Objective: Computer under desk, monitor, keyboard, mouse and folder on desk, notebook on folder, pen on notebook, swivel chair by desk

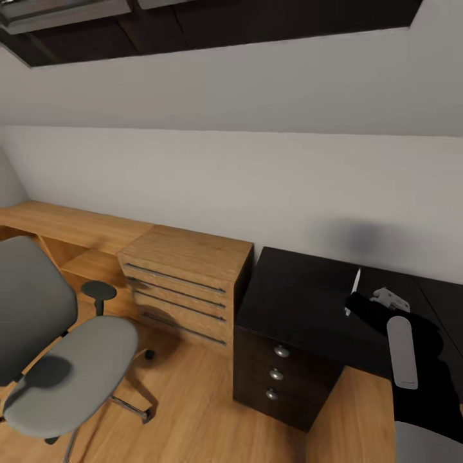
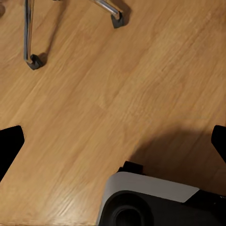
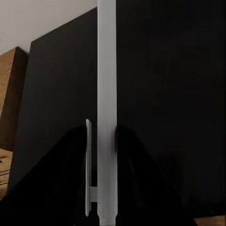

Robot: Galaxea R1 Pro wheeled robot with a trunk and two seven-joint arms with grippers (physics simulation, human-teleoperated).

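Pen: thin white-silver stick of a pen (image 3: 107, 94) stands clamped between the dark fingers of the right tool (image 3: 101, 141), which is closed tight on its lower part; the shaft runs out along the fingers over the desk; in the head view it shows as a small white sliver (image 1: 355, 284) above the black wrist.
Desk: long desk with a glossy black top (image 1: 302, 302) lies under the pen; its dark drawer unit with round knobs (image 1: 278, 373) stands below the near corner; the part of the top that I can see here is bare, with no notebook or folder in view.
Chair: grey upholstered swivel chair (image 1: 71, 366) with black armrests stands apart from the desk, on the far side of the light-wood drawer cabinet (image 1: 186, 283); its seat carries nothing.
Left tool: left tool (image 2: 115, 143) hangs over the light wood floor (image 2: 117, 84) near the chair's chrome legs and casters (image 2: 33, 61); its dark fingertips sit wide apart at the frame edges, holding nothing.
Step in hand: carrying the pen to its place, I judge.
Doing it well: keep the grip firm and the pen low over the top; find the notebook first, since it is not in sight; lay the pen flat along the pad, then open slowly so the round shaft does not roll off.
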